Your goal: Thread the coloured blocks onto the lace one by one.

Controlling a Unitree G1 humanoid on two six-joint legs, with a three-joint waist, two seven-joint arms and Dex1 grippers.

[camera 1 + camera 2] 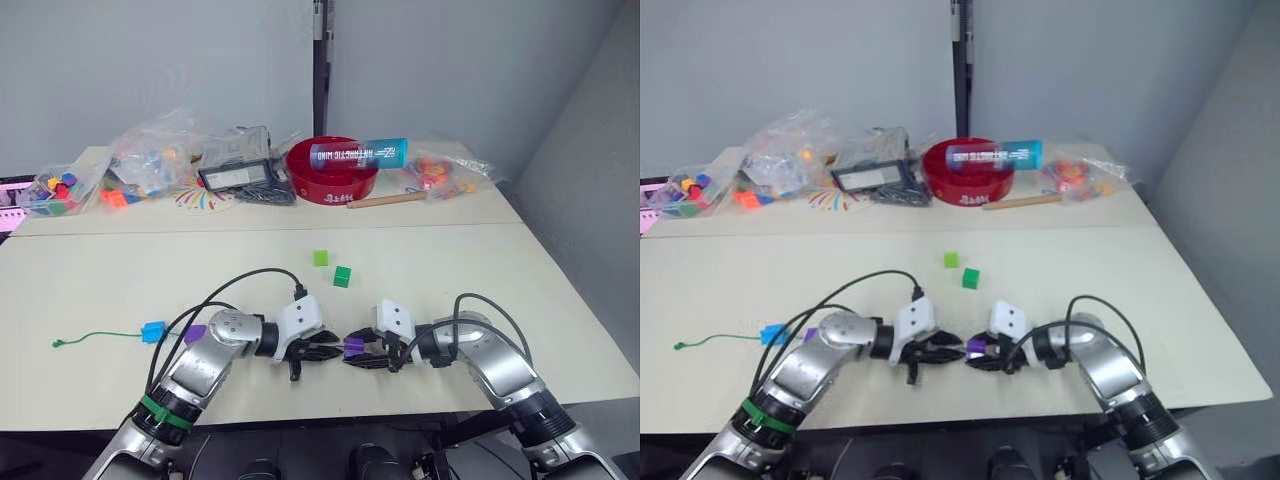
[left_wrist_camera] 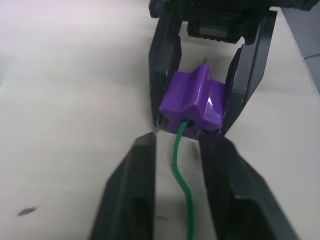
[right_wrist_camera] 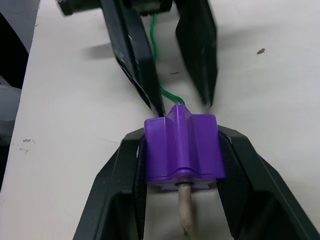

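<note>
- Right wrist view: the right gripper (image 3: 182, 160) is seen clenched on a purple block (image 3: 182, 147), one finger flat against each side, and the pale stiff tip (image 3: 186, 210) of the lace (image 3: 159, 75) is seen poking out of the block's near face.
- In the left wrist view the left gripper (image 2: 177, 150) is held just in front of that block with its fingers parted around the green cord, nothing being pinched.
- The step is judged to be pulling the lace through: the tip should be caught on the exit side while the block is kept square and steady, so the cord is not dragged back out.
- The block's bore is aligned with the line between the two grippers, across the table (image 1: 450, 260); the lace's long axis runs leftward from it.
- Further along the lace, a blue block (image 1: 152, 331) and another purple block (image 1: 195, 332) are already strung near the knot (image 1: 58, 344).
- A light green block (image 1: 320, 258) and a dark green block (image 1: 342, 276) lie loose, farther back on the table.
</note>
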